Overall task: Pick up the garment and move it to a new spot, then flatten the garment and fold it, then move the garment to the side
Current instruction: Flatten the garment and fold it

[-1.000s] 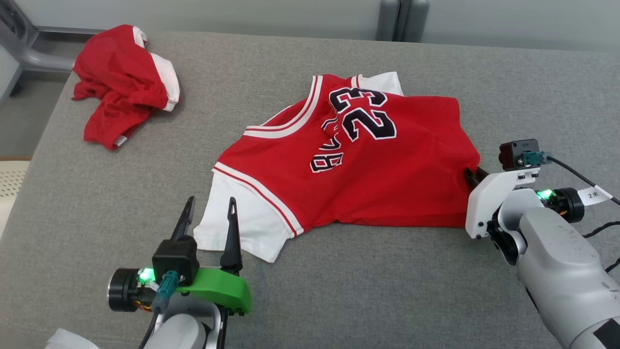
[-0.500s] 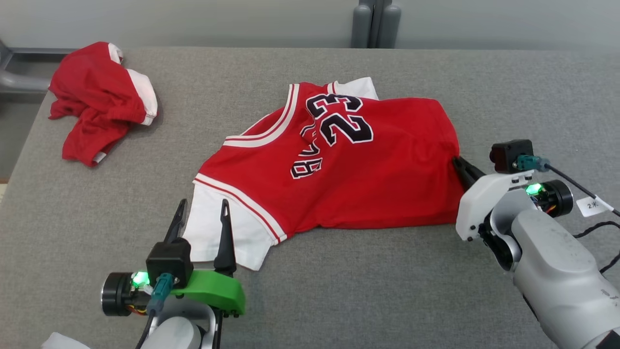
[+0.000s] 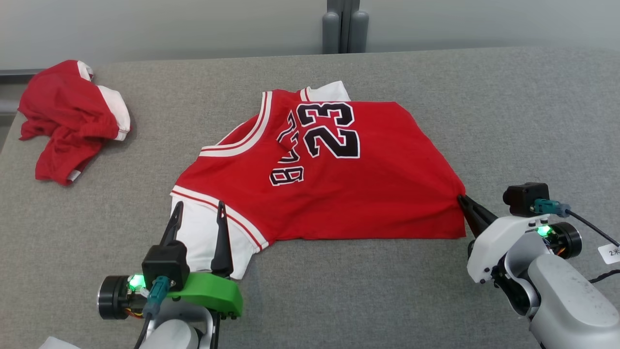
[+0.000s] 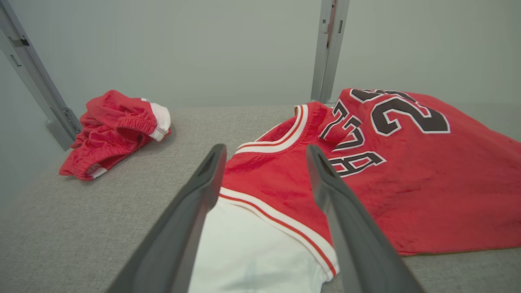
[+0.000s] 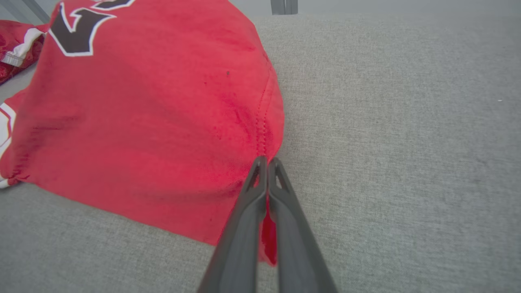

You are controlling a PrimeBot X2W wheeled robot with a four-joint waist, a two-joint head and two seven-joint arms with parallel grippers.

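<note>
The garment is a red jersey with black number 23 and white sleeves, lying partly crumpled on the grey table. My right gripper is shut on the jersey's right hem edge, red cloth pinched between its fingers. My left gripper stands open over the white sleeve at the jersey's near left corner. In the left wrist view its two fingers straddle the sleeve and the striped armhole trim, with the garment stretching off to the right.
A second crumpled red and white garment lies at the table's far left. A grey post stands behind the table's far edge. Bare grey table extends to the right and along the near side.
My right gripper closed on the jersey's right hem and drew it toward the near right, stretching the cloth flatter. The head camera turned, shifting the whole scene leftward. The left gripper stayed open.
</note>
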